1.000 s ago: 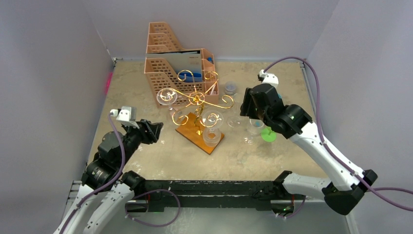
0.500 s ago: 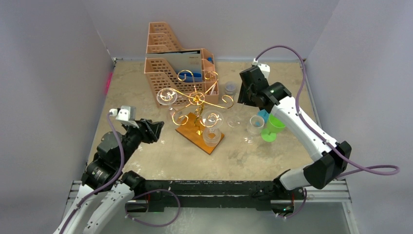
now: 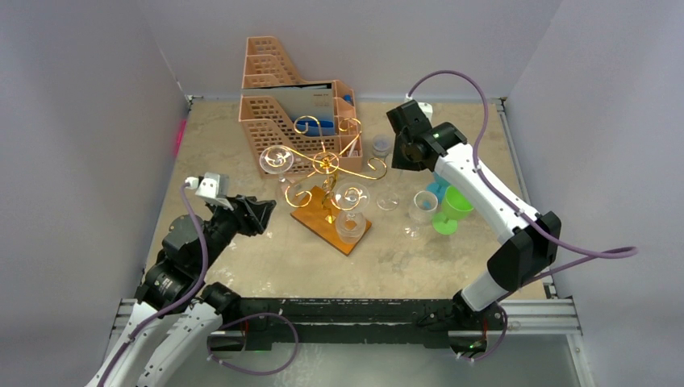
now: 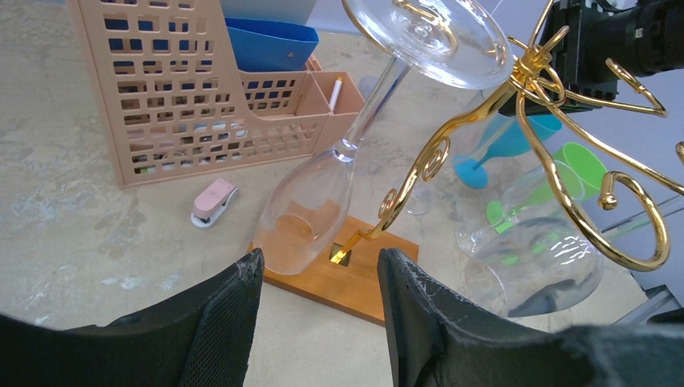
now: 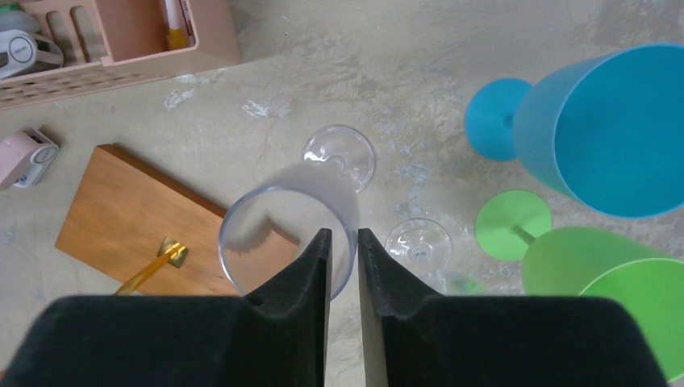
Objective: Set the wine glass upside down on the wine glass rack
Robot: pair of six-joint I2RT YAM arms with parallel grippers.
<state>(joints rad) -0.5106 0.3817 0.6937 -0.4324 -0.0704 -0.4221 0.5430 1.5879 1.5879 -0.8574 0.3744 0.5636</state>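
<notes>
The right gripper (image 5: 340,235) is seen with its fingers nearly together, only a narrow slit being left between them, and nothing is gripped. In the right wrist view its fingertips are overlaid on the right edge of the rim of the wine glass (image 5: 278,234). The glass stands upright on the table (image 5: 387,89) at the centre of the frame, with its foot shown just above the bowl. In the top view the right gripper (image 3: 401,157) is found right of centre, higher in the frame than the wine glass (image 3: 388,201) and apart from it.

The rack (image 3: 327,164) is placed at the centre of the top view, just left of the wine glass, and two hung glasses (image 3: 352,197) are carried on it upside down. In the right wrist view only its wooden base (image 5: 137,210) is shown, at the lower left. A blue cup (image 5: 613,129) and a green cup (image 5: 605,282) are seen at the right edge.

The left gripper (image 3: 256,214) is held half open and empty, left of the rack and apart from it. Through its gap in the left wrist view one hung glass (image 4: 310,210) is framed.
</notes>
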